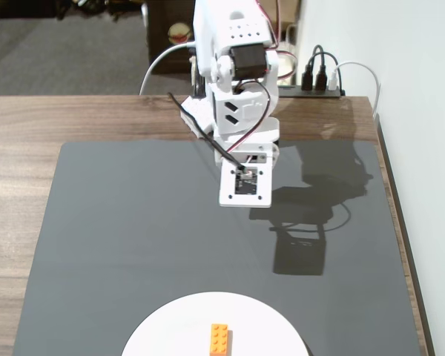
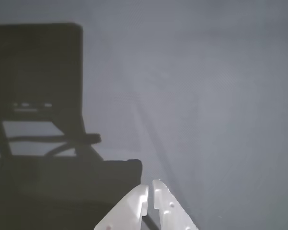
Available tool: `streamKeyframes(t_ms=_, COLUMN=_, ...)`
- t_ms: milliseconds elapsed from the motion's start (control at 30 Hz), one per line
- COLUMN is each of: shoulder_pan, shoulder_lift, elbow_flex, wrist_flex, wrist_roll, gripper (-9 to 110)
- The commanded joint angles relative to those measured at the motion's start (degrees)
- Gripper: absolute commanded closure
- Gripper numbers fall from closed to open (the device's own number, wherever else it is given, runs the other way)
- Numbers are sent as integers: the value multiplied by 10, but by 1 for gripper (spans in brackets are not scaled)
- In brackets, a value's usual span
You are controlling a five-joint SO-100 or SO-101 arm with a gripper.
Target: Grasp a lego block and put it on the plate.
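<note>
On the white plate (image 1: 163, 330) near the mat's front edge sits the orange lego block (image 1: 219, 340), w/ the arm's jaws pressed together, empty, well apart.

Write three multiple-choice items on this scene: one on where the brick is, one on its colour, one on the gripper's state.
1. Where is the lego block?
A. on the plate
B. on the bare mat
C. in the gripper

2. What colour is it?
A. blue
B. orange
C. green

3. How is the gripper?
A. wide open
B. shut on the block
C. shut and empty

Key: 1 A, the fixed view shows it lying on the white plate; 2 B, plainly orange; 3 C, the wrist view shows the fingertips nearly together with nothing between.
</note>
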Motion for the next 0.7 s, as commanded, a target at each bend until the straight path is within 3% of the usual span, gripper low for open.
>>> streamKeyframes(t_ms=0, shoulder_pan=2, shoulder_lift=25, elbow_flex=9, wrist_flex=4, wrist_roll=8, gripper=101)
streamKeyframes(t_ms=667, shoulder_pan=-25, shoulder_lift=203, elbow_flex=147, wrist_flex=25, wrist_roll=40, gripper=101)
